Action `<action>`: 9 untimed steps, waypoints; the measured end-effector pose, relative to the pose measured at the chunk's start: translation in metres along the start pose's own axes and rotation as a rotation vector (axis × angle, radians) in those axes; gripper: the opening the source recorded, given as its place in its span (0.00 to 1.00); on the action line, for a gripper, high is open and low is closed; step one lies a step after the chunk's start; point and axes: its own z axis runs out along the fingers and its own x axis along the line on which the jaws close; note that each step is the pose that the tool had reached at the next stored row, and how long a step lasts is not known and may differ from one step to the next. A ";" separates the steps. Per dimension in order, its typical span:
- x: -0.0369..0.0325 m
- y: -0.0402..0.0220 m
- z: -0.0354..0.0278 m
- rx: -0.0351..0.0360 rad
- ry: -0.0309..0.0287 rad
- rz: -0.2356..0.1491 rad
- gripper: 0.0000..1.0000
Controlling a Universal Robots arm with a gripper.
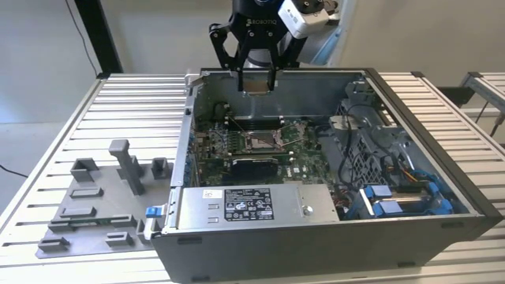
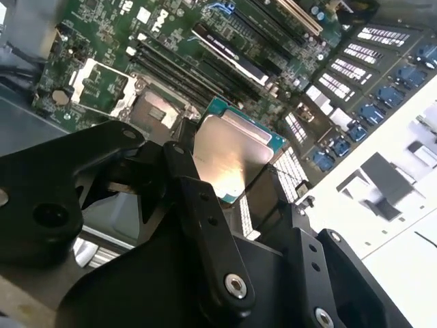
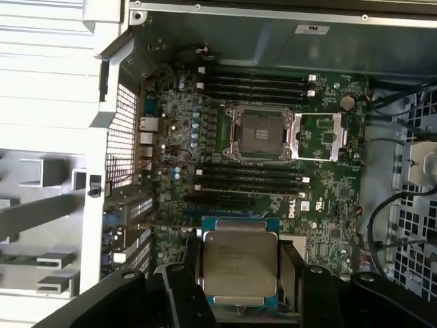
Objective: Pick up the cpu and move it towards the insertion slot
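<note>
The tool (image 1: 258, 83) grips the cpu (image 3: 239, 265) by its edges, holding it high above the open computer case (image 1: 442, 148), clear of the insertion slot (image 3: 263, 133) below.

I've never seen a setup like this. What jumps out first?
A black two-fingered gripper hangs above the open computer case, pinching a small square silvery chip. Below, on the green circuit board, sits the shiny metal-framed socket. Grey plastic fixture blocks stand at the exterior view's left.
</note>
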 end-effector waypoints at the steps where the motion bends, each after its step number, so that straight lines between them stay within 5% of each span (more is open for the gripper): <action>1: -0.0001 0.0022 0.0007 -0.0001 0.0001 0.000 0.00; 9: -0.0023 0.0214 0.0064 -0.0002 0.0000 0.002 0.00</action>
